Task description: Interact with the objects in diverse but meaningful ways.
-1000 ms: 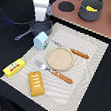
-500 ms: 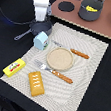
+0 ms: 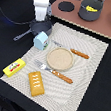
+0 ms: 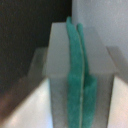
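- The saucepan (image 3: 39, 28) sits at the mat's far left corner, under my arm.
- The 1 small light blue carton (image 3: 41, 40) stands touching its near side.
- My gripper (image 3: 40, 20) is shut at the saucepan's far rim.
- I'd probably shift the saucepan by its far rim.

Exterior view looks down from high on the whole mat (image 3: 86, 61); wrist view sits very close above the saucepan's rim, which both share

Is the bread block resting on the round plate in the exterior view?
No. The bread block lies on the placemat, apart from the round plate, which holds nothing.
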